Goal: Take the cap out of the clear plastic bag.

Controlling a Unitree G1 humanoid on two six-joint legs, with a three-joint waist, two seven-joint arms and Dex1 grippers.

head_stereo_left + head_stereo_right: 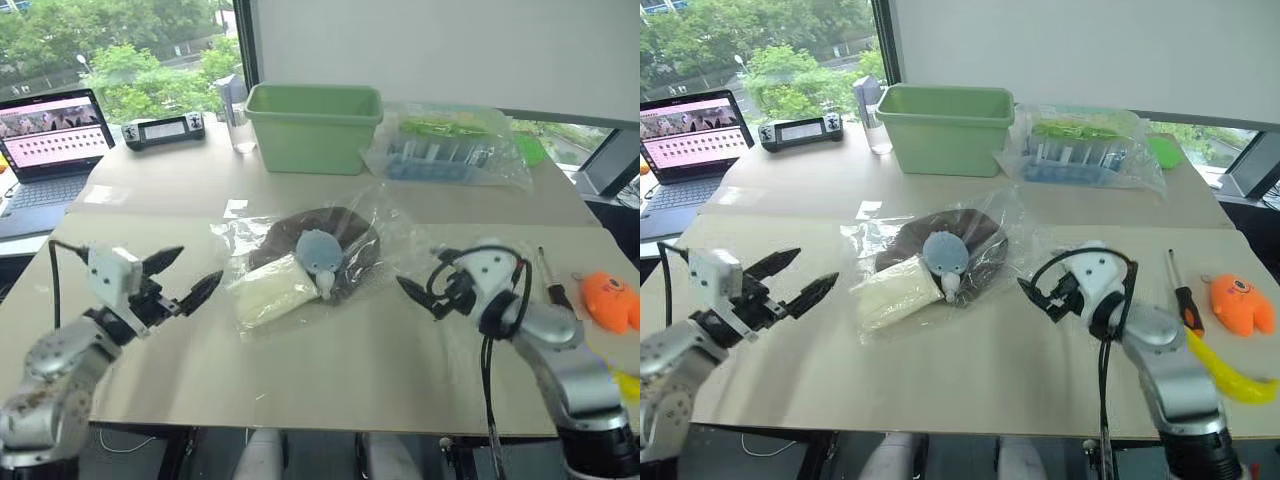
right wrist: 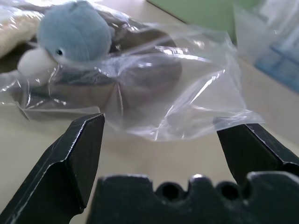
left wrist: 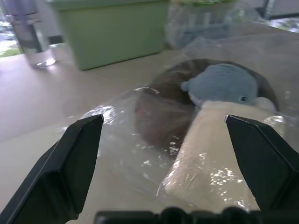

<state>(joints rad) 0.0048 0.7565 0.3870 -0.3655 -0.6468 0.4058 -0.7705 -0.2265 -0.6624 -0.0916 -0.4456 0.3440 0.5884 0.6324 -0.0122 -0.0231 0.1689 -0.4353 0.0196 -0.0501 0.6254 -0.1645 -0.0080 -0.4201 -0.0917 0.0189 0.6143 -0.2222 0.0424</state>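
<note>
Cap (image 1: 345,240) still inside bag (image 1: 385,225), mid-tabletop (image 1: 330,350), under plush (image 1: 320,255) and beside cream packet (image 1: 272,293). Left gripper (image 1: 185,276) just left of bag, jaws wide open, empty. Right gripper (image 1: 425,293) at bag's right edge, jaws wide open, nothing gripped.

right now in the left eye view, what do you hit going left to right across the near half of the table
left gripper → cream-white packet → grey-blue plush toy → right gripper → screwdriver → orange toy
</note>
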